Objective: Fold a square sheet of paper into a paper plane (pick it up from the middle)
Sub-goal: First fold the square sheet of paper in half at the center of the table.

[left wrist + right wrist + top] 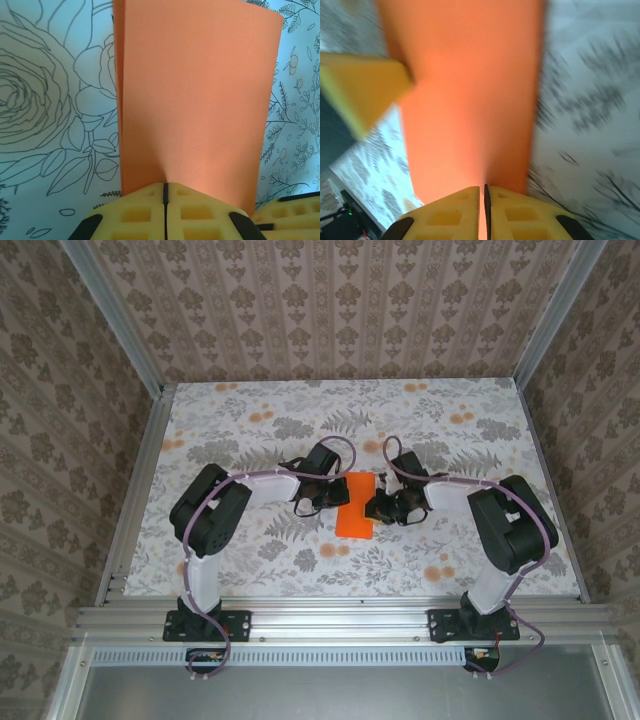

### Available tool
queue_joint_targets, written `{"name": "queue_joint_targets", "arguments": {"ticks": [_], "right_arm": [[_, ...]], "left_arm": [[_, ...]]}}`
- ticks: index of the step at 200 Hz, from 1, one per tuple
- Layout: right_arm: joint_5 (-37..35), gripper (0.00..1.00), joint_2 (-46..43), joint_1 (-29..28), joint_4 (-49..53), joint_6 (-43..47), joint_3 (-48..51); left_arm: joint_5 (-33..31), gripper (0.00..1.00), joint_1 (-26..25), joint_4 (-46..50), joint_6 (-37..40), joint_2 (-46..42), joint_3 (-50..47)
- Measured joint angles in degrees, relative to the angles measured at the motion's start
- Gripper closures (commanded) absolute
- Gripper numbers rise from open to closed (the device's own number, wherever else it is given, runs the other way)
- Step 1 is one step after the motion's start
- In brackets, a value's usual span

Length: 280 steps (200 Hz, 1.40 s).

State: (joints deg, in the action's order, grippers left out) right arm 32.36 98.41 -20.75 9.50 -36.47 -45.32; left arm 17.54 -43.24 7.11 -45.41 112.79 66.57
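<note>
Closest, at the table's front edge, an aluminium rail (pixel 340 618) carries both bases. The left arm (pixel 205 525) and right arm (pixel 510 525) rise from it and bend inward, wrists meeting near the middle of the table (pixel 250 560), which has a floral-print cover. Left gripper (pixel 328 502) and right gripper (pixel 378 508) face each other across the square sheet of paper (pixel 355 510), one on each long side. The paper is bright orange and reads from above as an upright rectangle, so it is doubled over. In the left wrist view, the left gripper (pixel 165 189) has its yellow fingers (pixel 135 215) pressed together with only a dark seam between them, pressing down on top of the paper. The sheet (pixel 195 100) runs away from the jaws, and two layers show along its left side where the open edges lie. A yellow finger of the other gripper sits at the lower right, just beside the sheet. In the right wrist view, blurred, the right gripper (pixel 483 191) has its pads (pixel 450 217) almost closed above the sheet, orange paper (pixel 470 100) stretching ahead and the left gripper's yellow finger at the upper left. Whether the sheet rests flat on the cover or is slightly lifted I cannot tell. Beyond lie more printed leaves and pale orange flowers, then the patterned back wall (pixel 340 310).
</note>
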Motion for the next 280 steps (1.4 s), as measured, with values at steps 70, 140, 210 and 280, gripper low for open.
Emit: {"name": "queue_joint_targets", "arguments": {"ticks": [70, 140, 210, 280], "right_arm": [[1.68, 0.87, 1.49, -1.62, 0.20, 1.68, -1.18], [7.04, 0.88, 6.93, -6.67, 2.14, 9.62, -6.40], [8.83, 0.88, 7.45, -6.62, 2.03, 11.23, -6.40], [8.85, 0.90, 7.52, -6.62, 2.05, 11.30, -6.38]], "left_arm": [[-2.62, 0.89, -0.39, -0.70, -0.50, -3.50, -4.11], [2.16, 0.72, 2.62, -6.56, -3.96, -10.08, -10.43], [7.85, 0.85, 3.98, -14.05, -7.58, -1.11, -6.78], [8.07, 0.91, 4.79, -14.27, -8.37, 0.48, -5.33]]}}
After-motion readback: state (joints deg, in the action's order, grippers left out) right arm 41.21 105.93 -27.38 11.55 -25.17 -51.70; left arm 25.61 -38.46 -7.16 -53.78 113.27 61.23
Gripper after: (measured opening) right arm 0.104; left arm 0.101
